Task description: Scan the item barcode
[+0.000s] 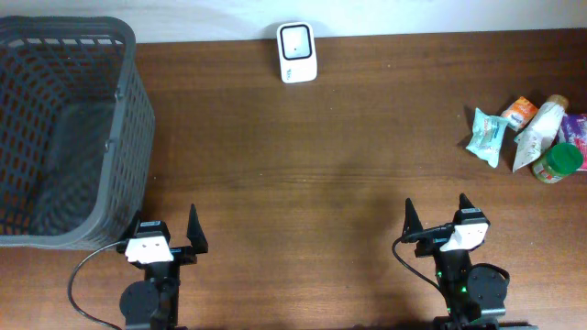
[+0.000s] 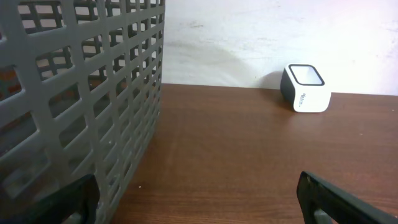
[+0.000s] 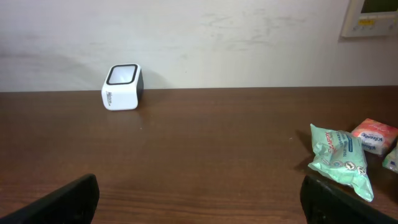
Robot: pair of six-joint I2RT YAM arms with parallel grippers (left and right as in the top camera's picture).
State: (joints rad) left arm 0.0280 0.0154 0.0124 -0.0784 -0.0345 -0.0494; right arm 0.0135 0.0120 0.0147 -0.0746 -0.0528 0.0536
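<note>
Bottom of the overhead frame: left fingers [image 1: 193, 231] and right fingers [image 1: 410, 220], spread wide, grasping nothing. Right edge, on the surface [image 1: 321, 174]: teal packet [image 1: 486, 135], orange box [image 1: 520, 112], green-lidded jar [image 1: 558, 162]; jar shown overhead only. Upper left: grey basket [image 1: 136, 128], bare mesh floor showing. Top centre: white scanner [image 1: 297, 52].

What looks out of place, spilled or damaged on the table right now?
Nothing stands out. The white barcode scanner sits upright at the back, the grey basket stands upright at the left, and the packaged items lie in a loose, unspilled heap at the right.
</note>
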